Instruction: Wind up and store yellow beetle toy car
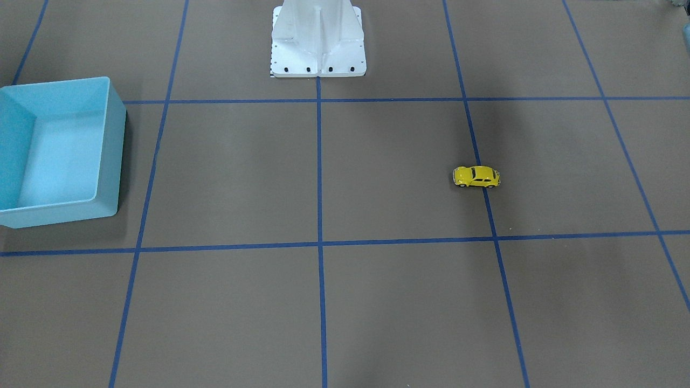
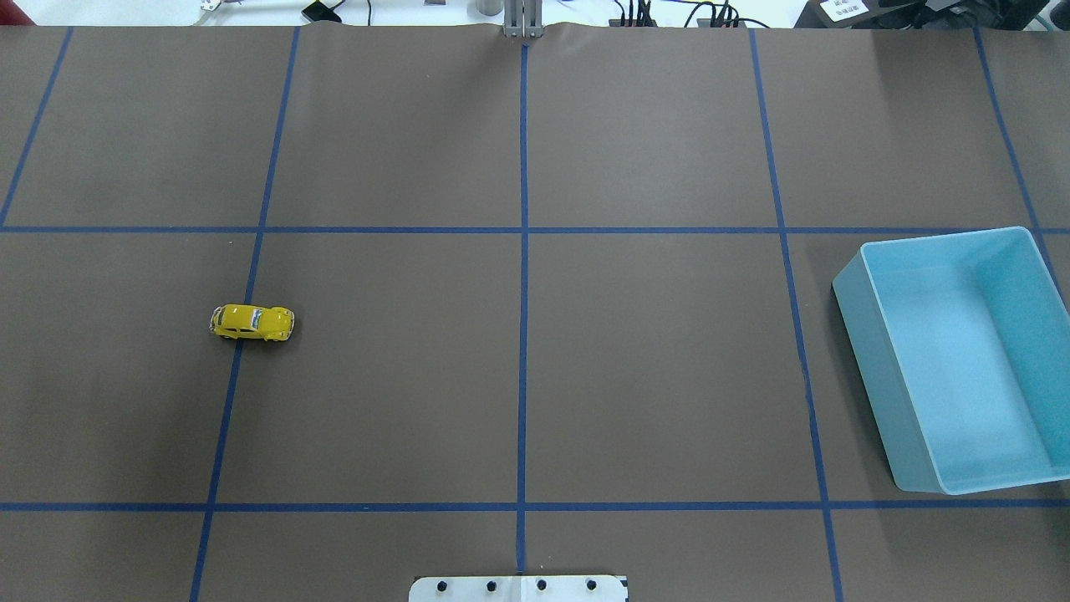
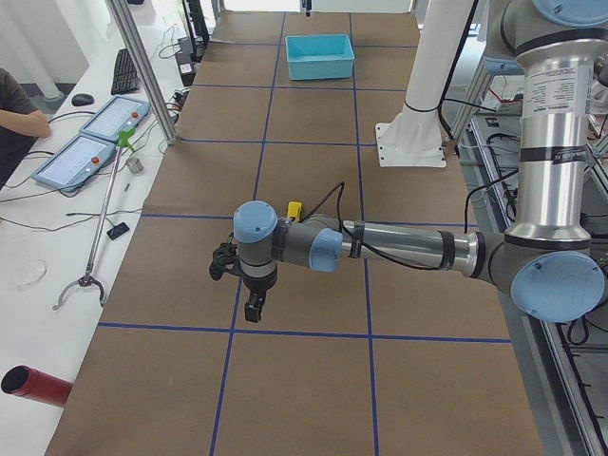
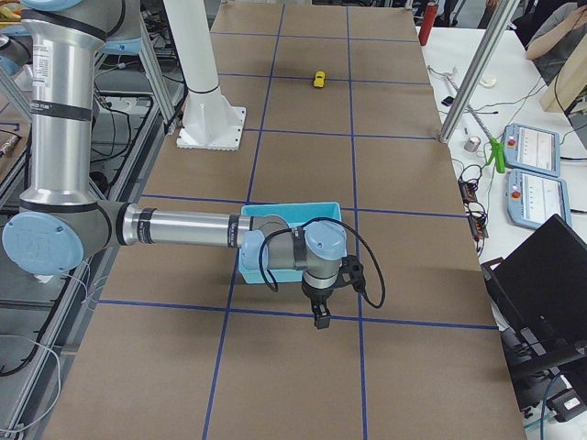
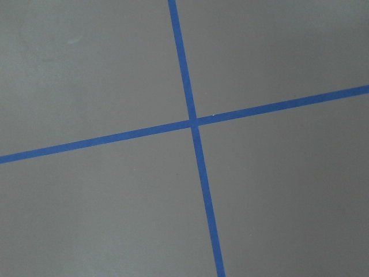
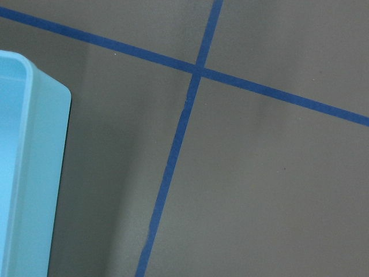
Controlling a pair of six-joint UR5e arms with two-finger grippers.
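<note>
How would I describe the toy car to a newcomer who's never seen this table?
Start from the brown table with its blue tape grid. On the robot's left half, far from the light blue bin, the yellow beetle toy car sits across a tape line. It is the only yellow thing there.

Toy car [image 2: 252, 323] left on the table [image 2: 652, 368], over a tape line [image 2: 227, 401], bin [image 2: 867, 359] far right, well apart

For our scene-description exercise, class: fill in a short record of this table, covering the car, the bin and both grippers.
Car: on its wheels, across a tape line, robot's left side
Bin: empty, robot's right side
Left gripper: over table, clear of car; open or shut unclear
Right gripper: over table beside bin; open or shut unclear
</note>
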